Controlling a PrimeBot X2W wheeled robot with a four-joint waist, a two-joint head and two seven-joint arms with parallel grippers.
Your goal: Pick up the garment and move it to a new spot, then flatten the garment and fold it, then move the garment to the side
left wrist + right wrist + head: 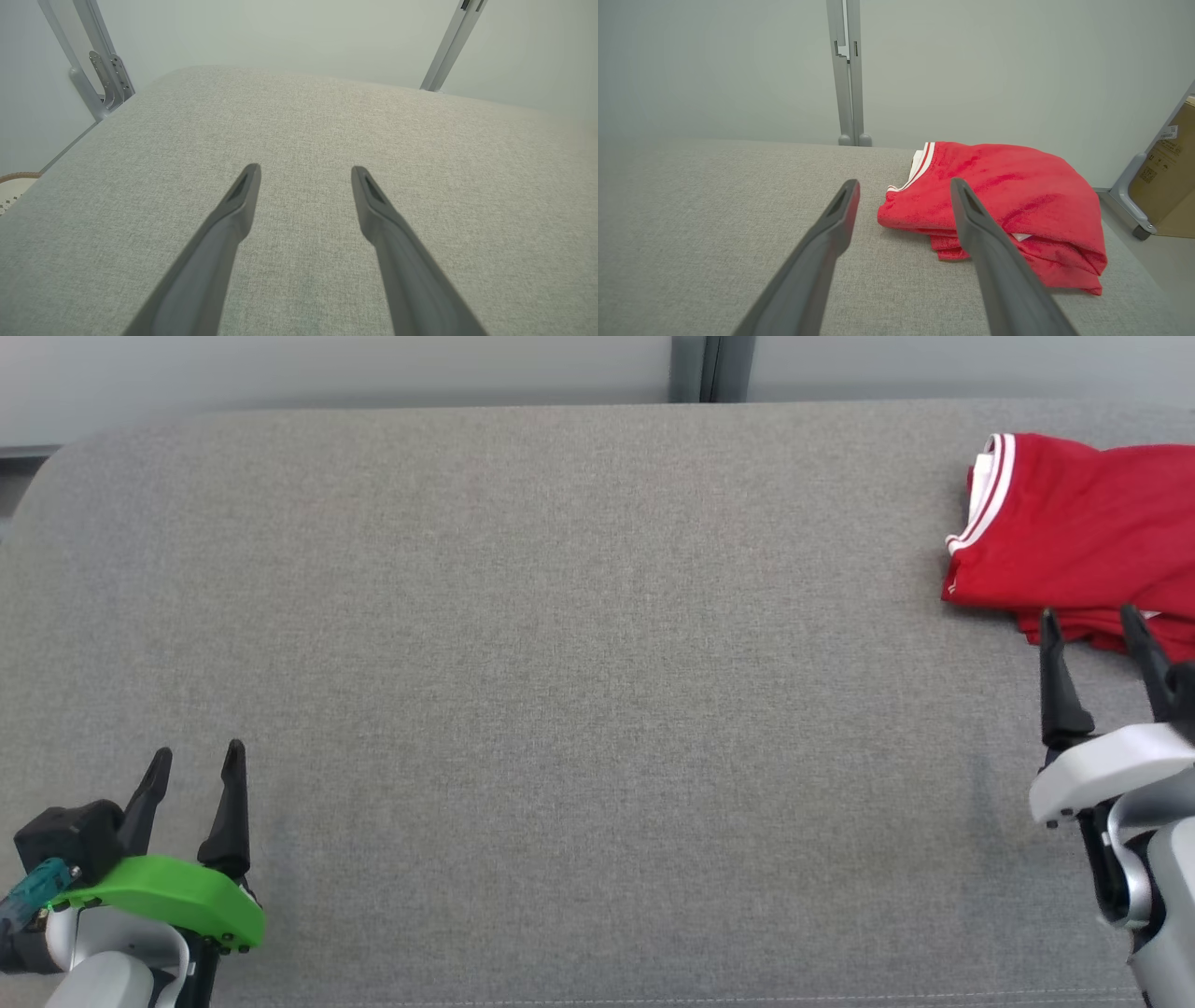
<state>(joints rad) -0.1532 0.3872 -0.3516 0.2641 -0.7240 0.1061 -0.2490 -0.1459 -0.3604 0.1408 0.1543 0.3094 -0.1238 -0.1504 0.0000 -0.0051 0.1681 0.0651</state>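
Two claws are nearest, one at each lower corner of the head view, and each has two long dark fingers. Left claw [198,749] is released, with its fingers spread and nothing between them; it sits above a green bracket [168,896] over the bare grey fabric of the desk [560,663]. In its own wrist view the left claw [306,167] has only grey fabric between the two fingers. Right claw [1088,612] is released too, and a white housing [1102,770] sits behind its fingers. Its tips point at the near edge of the garment [1083,523]. In the right wrist view the right claw [904,180] stands wide, and one finger crosses in front of the cloth; I cannot tell if it touches.

One garment [1008,196] is on the desk, red, folded in a loose pile of several layers, with a white-striped band at its left end. It lies at the far right part of the desk, well apart from the left claw. The middle and the left of the desk carry nothing else.

Behind the desk stands one grey metal post [847,93] against a pale wall. To the right, beyond the desk edge, one brown cardboard box [1171,182] rests on the floor
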